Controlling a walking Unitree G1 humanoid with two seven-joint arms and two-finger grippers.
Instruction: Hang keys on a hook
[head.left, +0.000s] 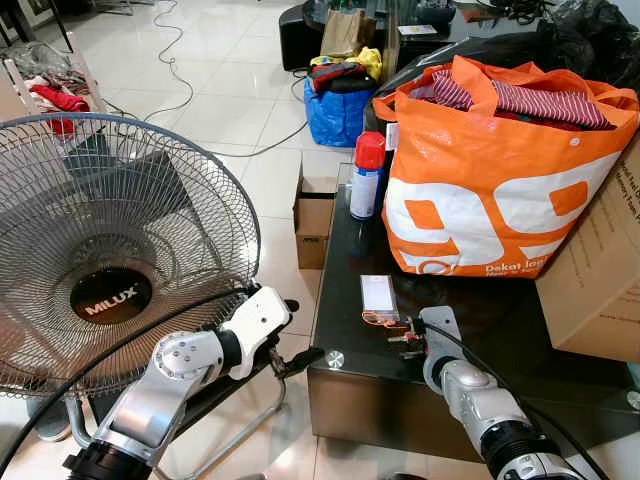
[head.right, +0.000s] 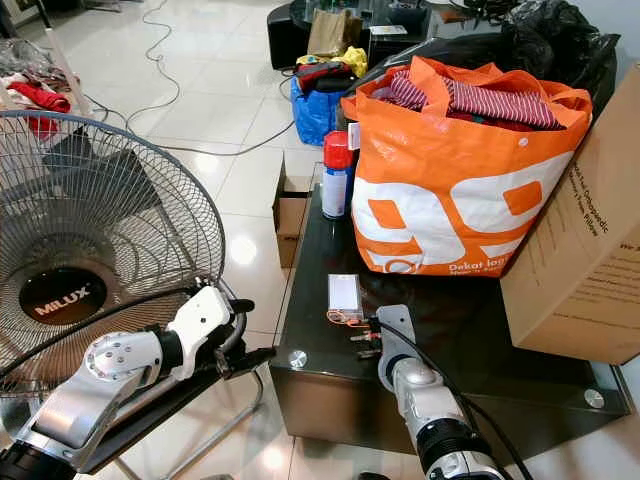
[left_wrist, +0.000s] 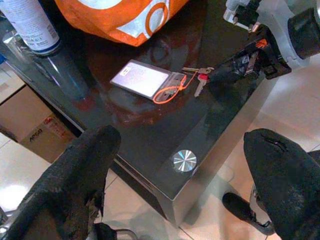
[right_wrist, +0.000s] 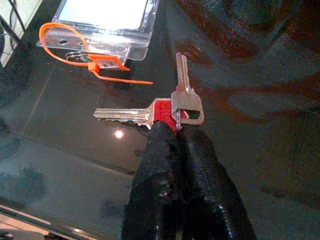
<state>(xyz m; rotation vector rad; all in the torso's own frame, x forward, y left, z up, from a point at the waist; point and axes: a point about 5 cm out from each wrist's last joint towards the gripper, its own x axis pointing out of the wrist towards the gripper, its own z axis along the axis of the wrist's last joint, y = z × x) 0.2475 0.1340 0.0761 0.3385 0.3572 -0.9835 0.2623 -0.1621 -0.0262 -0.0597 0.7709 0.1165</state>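
Two keys (right_wrist: 170, 111), one with a red head and one plain silver, lie on the black glass table (head.left: 345, 290) near its front edge. My right gripper (right_wrist: 177, 131) is shut on the keys at their heads, its fingertips resting low on the glass. The same keys (head.left: 398, 337) lie just ahead of the right gripper (head.left: 412, 347) in the eye views. A clear card holder (head.left: 379, 295) with an orange tie lies just beyond the keys. My left gripper (head.left: 298, 335) hangs open off the table's left front corner, its fingers (left_wrist: 75, 185) spread wide with nothing between them.
An orange shopping bag (head.left: 490, 190) full of clothes and a red-capped spray can (head.left: 367, 175) stand at the table's back. A large cardboard box (head.left: 595, 280) is at the right. A standing fan (head.left: 110, 250) is close on the left, a small carton (head.left: 313, 215) and cables on the floor.
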